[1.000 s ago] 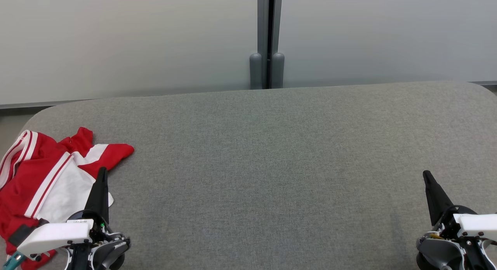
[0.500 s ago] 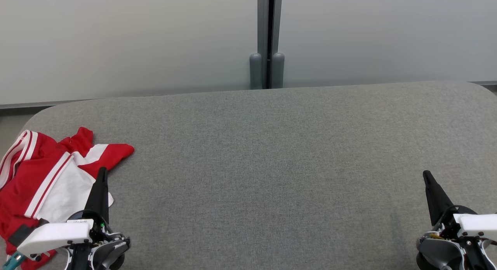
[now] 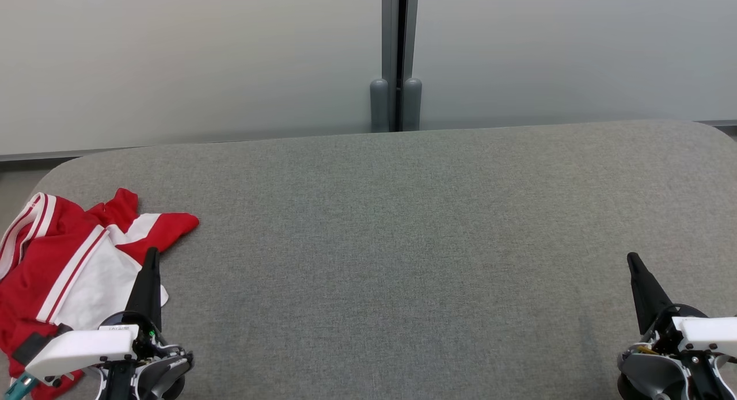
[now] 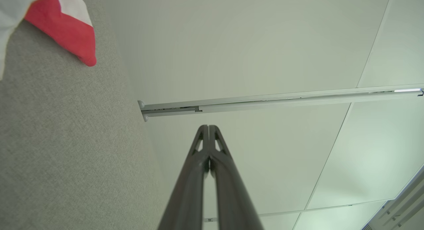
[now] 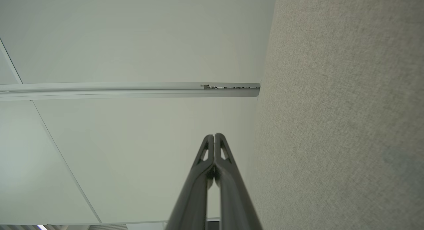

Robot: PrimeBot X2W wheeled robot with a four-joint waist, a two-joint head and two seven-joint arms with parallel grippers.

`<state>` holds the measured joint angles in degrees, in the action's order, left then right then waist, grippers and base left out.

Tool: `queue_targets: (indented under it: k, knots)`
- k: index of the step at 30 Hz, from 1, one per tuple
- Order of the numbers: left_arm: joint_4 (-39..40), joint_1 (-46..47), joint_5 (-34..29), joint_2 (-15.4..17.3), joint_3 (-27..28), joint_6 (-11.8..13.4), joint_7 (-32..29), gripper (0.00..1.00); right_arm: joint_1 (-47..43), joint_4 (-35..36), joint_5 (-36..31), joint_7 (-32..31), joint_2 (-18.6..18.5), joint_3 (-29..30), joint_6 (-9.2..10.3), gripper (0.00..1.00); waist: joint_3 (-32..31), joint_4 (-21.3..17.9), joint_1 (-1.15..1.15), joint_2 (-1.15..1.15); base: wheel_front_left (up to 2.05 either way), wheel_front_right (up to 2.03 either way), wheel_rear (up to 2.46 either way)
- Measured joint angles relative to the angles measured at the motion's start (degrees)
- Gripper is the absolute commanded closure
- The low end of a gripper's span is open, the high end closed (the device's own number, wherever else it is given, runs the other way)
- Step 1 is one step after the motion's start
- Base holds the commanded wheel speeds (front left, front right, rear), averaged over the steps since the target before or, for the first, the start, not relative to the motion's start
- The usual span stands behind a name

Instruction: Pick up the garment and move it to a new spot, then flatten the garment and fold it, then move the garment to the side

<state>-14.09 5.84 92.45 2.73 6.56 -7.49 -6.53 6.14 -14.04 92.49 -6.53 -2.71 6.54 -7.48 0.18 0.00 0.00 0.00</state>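
Zero steps done: garment not yet lifted

Head view: the red-and-white garment (image 3: 63, 262) lies crumpled at the frame's lower left on the grey table (image 3: 403, 244). My left gripper (image 3: 151, 262) is at its right edge, my right gripper (image 3: 633, 261) well apart at lower right.

Left wrist view: fingers pressed together, empty.

Right wrist view: likewise closed, empty.

I judge that pick-up, flattening, folding and setting aside all remain.

Left hand (image 3: 152, 256) and right hand (image 3: 633, 259) have tapered black fingers (image 3: 145, 296), white housings (image 3: 80, 348).
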Motion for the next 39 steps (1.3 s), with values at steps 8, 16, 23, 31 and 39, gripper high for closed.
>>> queue_targets:
  k: [8,16,23,31,39]
  knots:
    - [0.00,0.00,0.00,0.00,0.00,0.00,0.00,1.00,0.00,0.00,0.00,0.00,0.00,0.00,0.00,1.00,0.00,0.00,0.00,0.00,0.00,0.00,0.00]
    - [0.00,0.00,0.00,0.00,0.00,0.00,0.00,1.00,0.00,0.00,0.00,0.00,0.00,0.00,0.00,1.00,0.00,0.00,0.00,0.00,0.00,0.00,0.00]
    - [-2.30,-3.13,0.00,-0.94,-0.41,0.09,0.44,0.00,-2.66,-2.08,0.00,0.29,1.04,-0.56,0.09,0.00,0.00,0.02,0.00,0.00,0.00,0.00,0.00]
    - [-1.09,-3.12,0.01,-0.94,-1.20,0.09,2.56,0.00,-2.58,0.01,0.09,2.34,1.02,-2.69,0.09,0.00,0.01,0.07,0.00,0.00,0.00,0.00,0.00]
    - [1.26,-3.12,-1.92,-0.88,-1.80,0.08,4.61,0.00,-2.54,2.38,-1.37,4.39,0.98,-4.32,0.09,0.00,0.04,0.11,0.00,0.00,0.00,0.00,0.00]
